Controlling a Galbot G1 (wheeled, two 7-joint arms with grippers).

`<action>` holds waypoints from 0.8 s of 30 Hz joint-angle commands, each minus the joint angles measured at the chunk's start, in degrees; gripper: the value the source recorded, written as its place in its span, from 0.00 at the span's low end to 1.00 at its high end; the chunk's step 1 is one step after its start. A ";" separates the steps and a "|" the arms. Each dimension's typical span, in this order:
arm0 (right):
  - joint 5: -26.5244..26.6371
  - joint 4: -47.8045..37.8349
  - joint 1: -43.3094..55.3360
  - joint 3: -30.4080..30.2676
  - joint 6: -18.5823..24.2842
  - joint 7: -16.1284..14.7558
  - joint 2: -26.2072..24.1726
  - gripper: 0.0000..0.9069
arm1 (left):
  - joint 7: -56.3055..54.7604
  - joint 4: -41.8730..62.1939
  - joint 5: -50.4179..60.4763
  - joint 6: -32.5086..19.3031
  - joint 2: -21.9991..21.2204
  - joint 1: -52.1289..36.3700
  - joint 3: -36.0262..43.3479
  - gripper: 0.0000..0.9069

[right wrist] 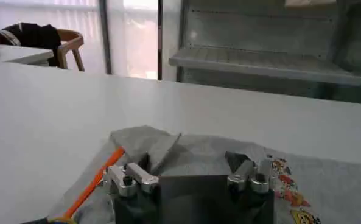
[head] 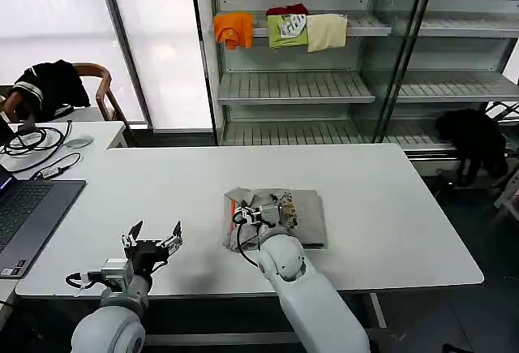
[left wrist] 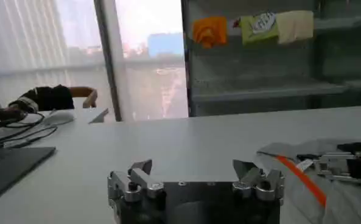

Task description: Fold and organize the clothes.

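Light grey cotton, folded into a rough rectangle with an orange collar trim and a small multicoloured print, the shirt (head: 280, 217) lies near the front edge of the white tabletop (head: 389, 207), slightly right of its middle. In the head view the right gripper (head: 261, 217) rests on top of the shirt's left part, while the left gripper (head: 153, 235) hovers over bare tabletop well to the shirt's left, its fingers spread wide. A dark laptop (head: 28, 211) and black cables (head: 36, 146) sit at the left edge; behind the table, a metal shelf rack (head: 296, 85) carries folded orange, green and cream garments (head: 280, 28). In the left wrist view the left gripper (left wrist: 195, 173) has its fingertips (left wrist: 142, 167) apart with nothing between them, and the shirt (left wrist: 290, 161) with its orange trim lies just beside it, the right gripper (left wrist: 341, 161) on top. In the right wrist view the right gripper (right wrist: 191, 167) sits low over the shirt (right wrist: 186, 146), its fingers (right wrist: 137, 173) spread and pressing on the cloth; a raised fold stands between them.
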 commanded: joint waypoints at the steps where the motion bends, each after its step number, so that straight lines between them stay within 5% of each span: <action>1: -0.53 2.34 0.33 1.61 1.15 -0.22 0.54 1.00 | -0.08 -0.06 0.04 -0.03 -0.02 -0.06 -0.27 1.00; 9: -1.63 14.49 -0.24 7.37 2.88 1.17 -2.48 1.00 | -0.67 -1.74 0.07 -1.65 -1.79 -0.34 -1.04 1.00; 20: -1.47 27.53 -15.35 20.29 6.37 0.22 -17.52 1.00 | -0.76 -0.15 -1.12 -4.88 -2.93 -2.23 -1.96 1.00; 24: 3.70 29.01 -20.67 25.75 7.39 0.62 -22.32 1.00 | -0.71 2.94 -1.39 -6.56 -2.80 -4.97 -1.97 1.00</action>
